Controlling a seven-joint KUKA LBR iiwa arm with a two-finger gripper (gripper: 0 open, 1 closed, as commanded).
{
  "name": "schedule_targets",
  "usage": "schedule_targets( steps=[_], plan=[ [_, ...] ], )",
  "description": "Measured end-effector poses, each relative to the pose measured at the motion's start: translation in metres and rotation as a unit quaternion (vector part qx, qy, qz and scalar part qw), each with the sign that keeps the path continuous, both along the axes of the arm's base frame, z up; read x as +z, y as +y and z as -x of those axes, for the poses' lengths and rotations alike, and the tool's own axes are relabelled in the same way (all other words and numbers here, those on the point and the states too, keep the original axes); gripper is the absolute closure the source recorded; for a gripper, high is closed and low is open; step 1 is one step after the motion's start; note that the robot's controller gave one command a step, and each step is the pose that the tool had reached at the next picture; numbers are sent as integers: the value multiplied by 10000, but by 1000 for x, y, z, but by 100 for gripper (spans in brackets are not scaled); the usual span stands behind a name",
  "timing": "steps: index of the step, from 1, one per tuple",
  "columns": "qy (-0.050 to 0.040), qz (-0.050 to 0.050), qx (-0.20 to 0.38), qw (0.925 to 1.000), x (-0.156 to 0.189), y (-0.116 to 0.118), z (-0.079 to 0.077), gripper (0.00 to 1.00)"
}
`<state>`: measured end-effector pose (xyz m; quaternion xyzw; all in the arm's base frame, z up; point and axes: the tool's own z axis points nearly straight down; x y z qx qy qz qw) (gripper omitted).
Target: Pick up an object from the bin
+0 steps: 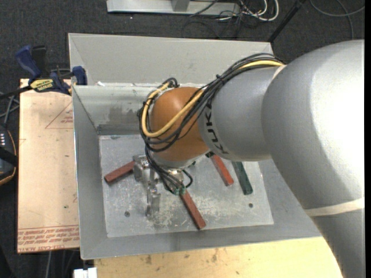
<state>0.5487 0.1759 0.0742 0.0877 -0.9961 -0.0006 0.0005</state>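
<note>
Toward the left edge of the bin (87, 155), a reddish-brown stick (119, 172) lies flat on the floor. Its long axis rises from lower left to upper right, and the right end points at my wrist. My gripper (152, 208) hangs over bare floor near the front edge, and I cannot tell whether it is open or closed. I see nothing held in it. Just to its right lies a red stick (192, 209), slanting from upper left down to lower right, with its upper end nearest me. I judge this the closer candidate, a short shift to the right. Farther right, toward the right edge, an orange-red stick (222, 171) and a dark green stick (243, 178) lie side by side.
</note>
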Motion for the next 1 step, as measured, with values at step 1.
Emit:
schedule_targets(
  steps=[1],
  plan=[
    [-18,-3,172,9999,-1,35,-33,0]
  ],
)
